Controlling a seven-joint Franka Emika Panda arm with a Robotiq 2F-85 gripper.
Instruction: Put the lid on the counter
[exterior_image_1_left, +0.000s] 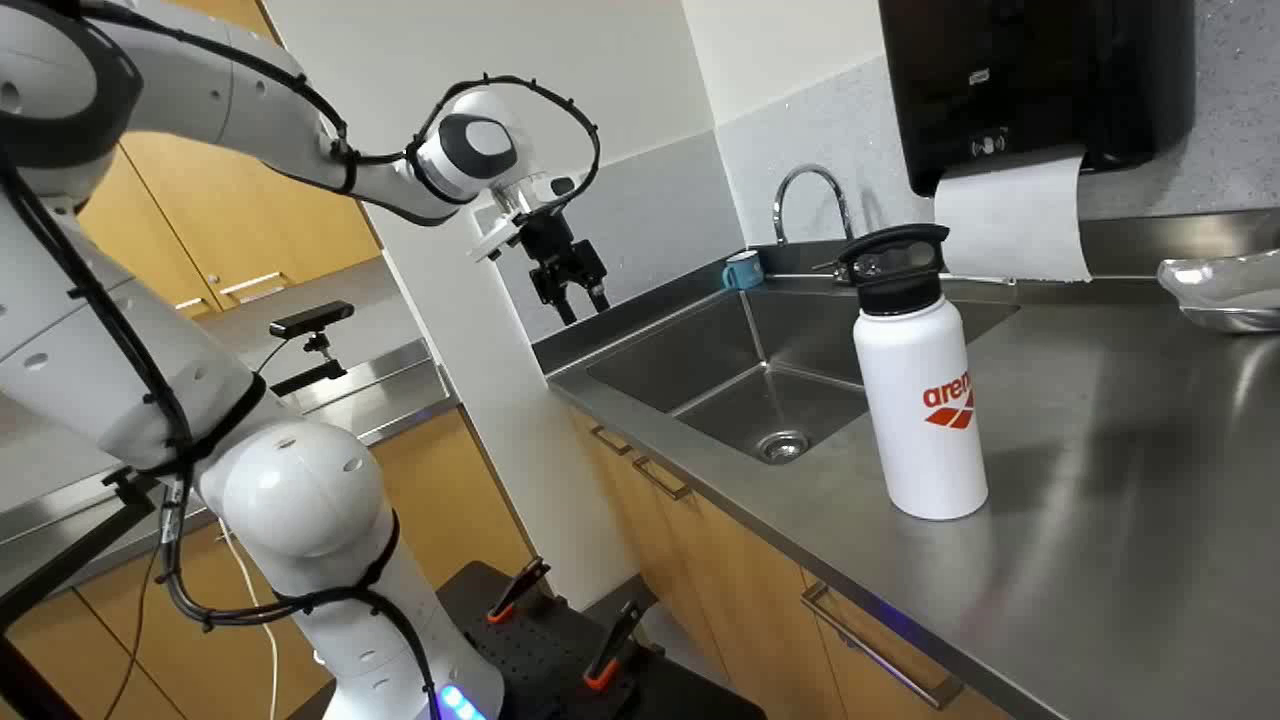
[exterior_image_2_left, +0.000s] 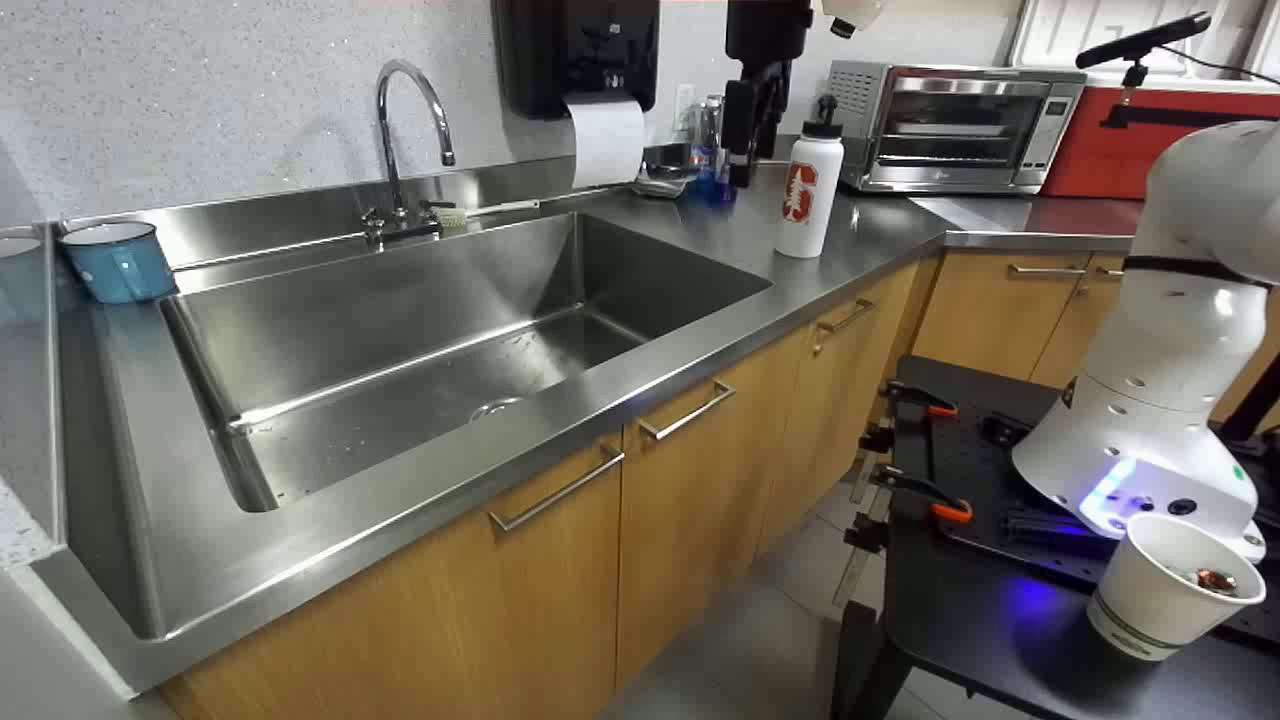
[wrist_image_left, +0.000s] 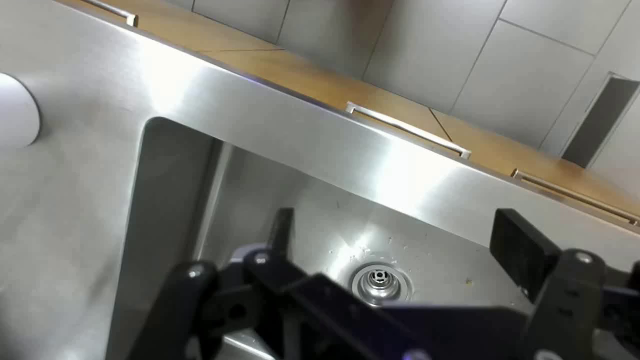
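Observation:
The black lid (exterior_image_1_left: 900, 295) sits on top of the white bottle (exterior_image_1_left: 925, 410), which stands upright on the steel counter (exterior_image_1_left: 1120, 520) beside the sink. In an exterior view the lid (exterior_image_2_left: 823, 129) also shows on the bottle (exterior_image_2_left: 810, 195). In the wrist view only a rounded white part of the bottle (wrist_image_left: 15, 112) shows at the left edge; the lid is out of view there. My gripper (exterior_image_1_left: 586, 308) is raised above the sink, apart from the bottle. In the wrist view the gripper (wrist_image_left: 395, 225) has its fingers wide apart with nothing between them, over the drain.
The sink basin (exterior_image_2_left: 400, 320) is set in the counter. A curved faucet (exterior_image_2_left: 385, 150) rises behind it. A blue mug (exterior_image_2_left: 118, 265) stands at its corner. A black towel dispenser (exterior_image_1_left: 1030, 80) hangs on the wall. A toaster oven (exterior_image_2_left: 945, 125) stands past the bottle.

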